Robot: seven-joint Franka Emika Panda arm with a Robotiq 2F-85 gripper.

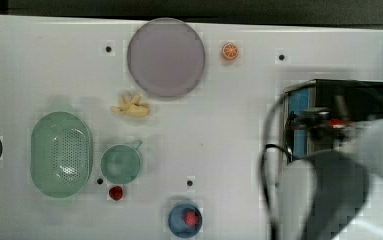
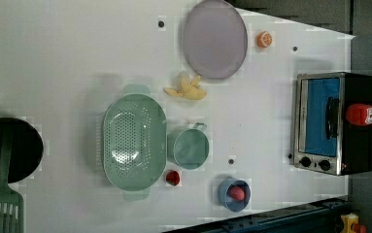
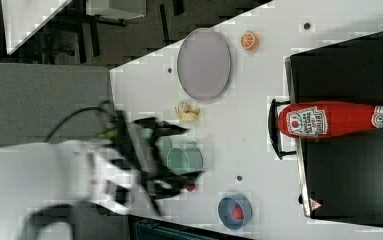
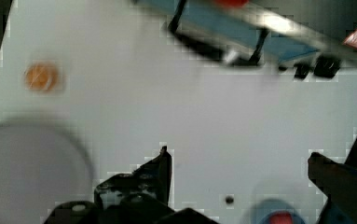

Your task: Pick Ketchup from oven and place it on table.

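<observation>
With the gripper fingers spread wide, the ketchup atop the oven is best being approached squarely — gripped mid-body.

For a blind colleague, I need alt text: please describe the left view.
A red ketchup bottle lies on the black top of the oven at the left view's right, on a white table. Elsewhere sit a grey plate, an orange slice, a banana, a green colander, a green cup and a blue bowl.
</observation>
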